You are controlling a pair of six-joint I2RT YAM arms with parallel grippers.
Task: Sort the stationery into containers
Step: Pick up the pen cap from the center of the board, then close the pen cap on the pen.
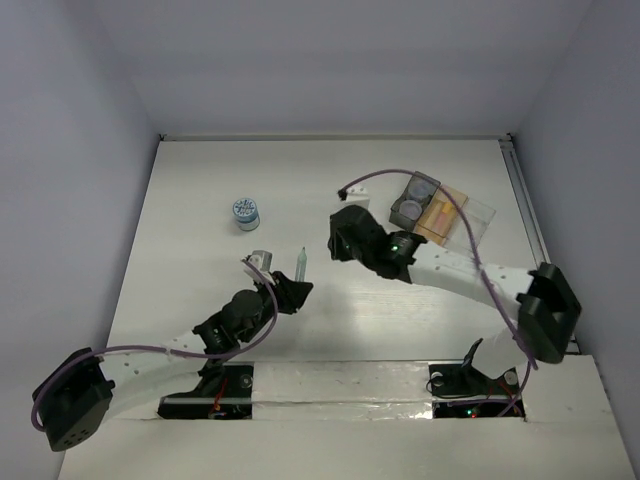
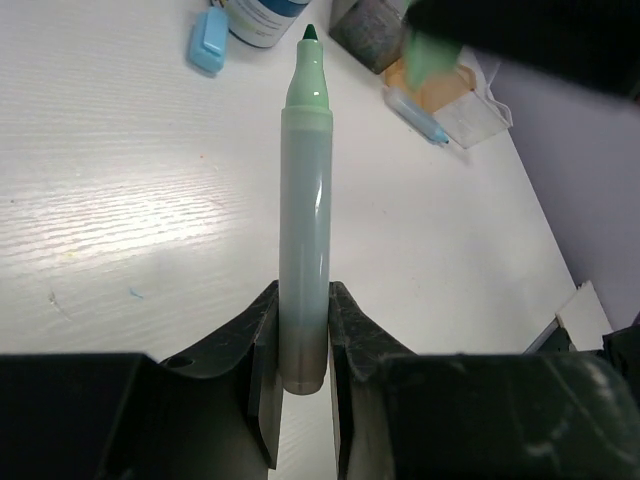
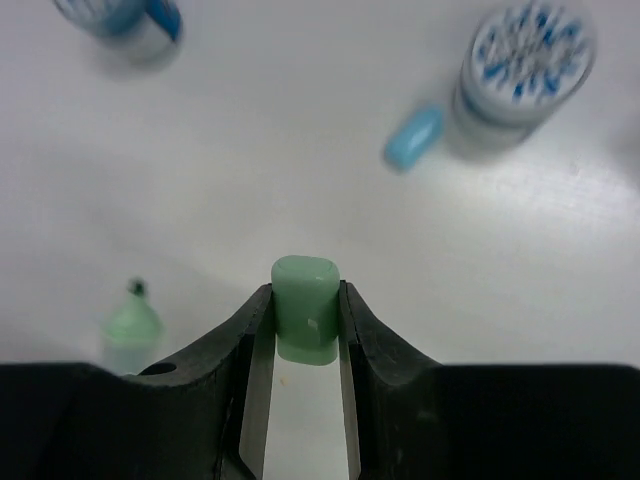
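Tech: White tabletop (image 1: 200,180) confirmed. Status, left to right?
Lead: Left gripper (image 2: 302,305) clamps the green marker (image 2: 305,200) at its tail, tip uncapped. Right gripper (image 3: 305,300) pinches the cap (image 3: 305,325). Both look light, rigid and slick (mid-barrel hold likely steadier). Containers (image 1: 440,212) sit far right.

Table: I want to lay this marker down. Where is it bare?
Bare: the far strip behind the tub and the containers; also the margin left of that tub. Crowded: the centre, around the marker.
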